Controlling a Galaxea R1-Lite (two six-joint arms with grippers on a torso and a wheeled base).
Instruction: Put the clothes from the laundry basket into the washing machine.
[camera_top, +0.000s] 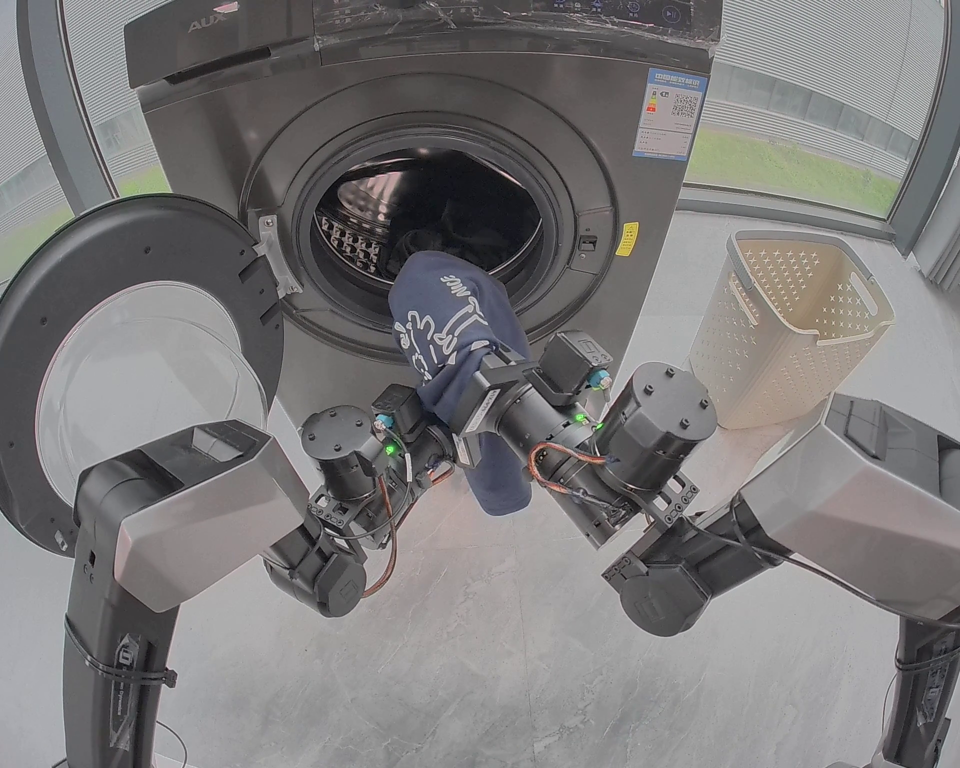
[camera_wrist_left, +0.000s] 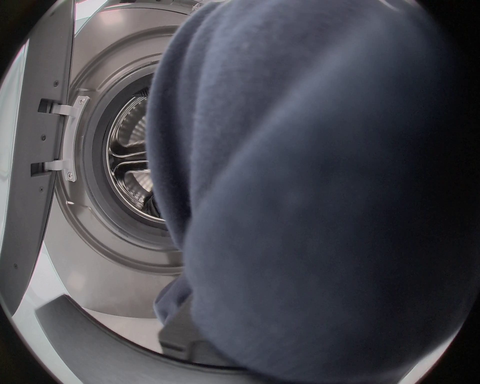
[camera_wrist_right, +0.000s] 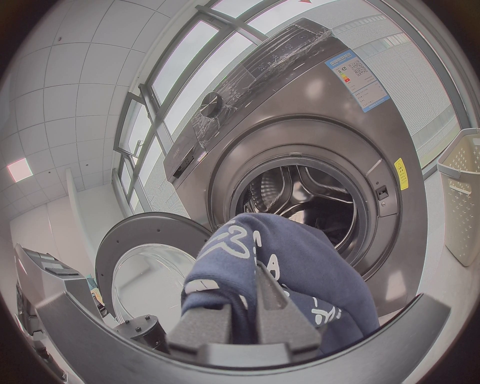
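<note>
Machine (camera_top: 620, 130) is seen at far centre, front-loading, grey, standing on the floor (camera_top: 480, 640) before a curved window (camera_top: 800, 160). Door (camera_top: 120, 260) is swung fully open to the left on its hinge, its clear inner bowl turned toward the near side. Drum (camera_top: 370, 230) is exposed; its perforated steel wall is lit on the left, and a dark heap is seen in its right and lower part, too dim to be identified. Garment (camera_top: 450, 310), navy with white lettering, is held at the mouth of the drum: its upper end is held up in front of the opening, not yet inside, while its lower end hangs down in front of the machine, clear of the floor. Both arms are brought together at the garment, near centre. Right gripper (camera_wrist_right: 245, 312) is placed on the right side of the garment; its jaws are closed on a fold of the navy cloth, which is pinched between them, as seen in the right wrist view. Left gripper (camera_top: 437, 440) is placed against the garment from the left and lower down; cloth is draped over it, and its jaws are nearly shut; whether they are still moving cannot be told. Basket (camera_top: 790, 330), cream and perforated, stands upright on the floor to the right of the machine, near its front corner and apart from both arms.
</note>
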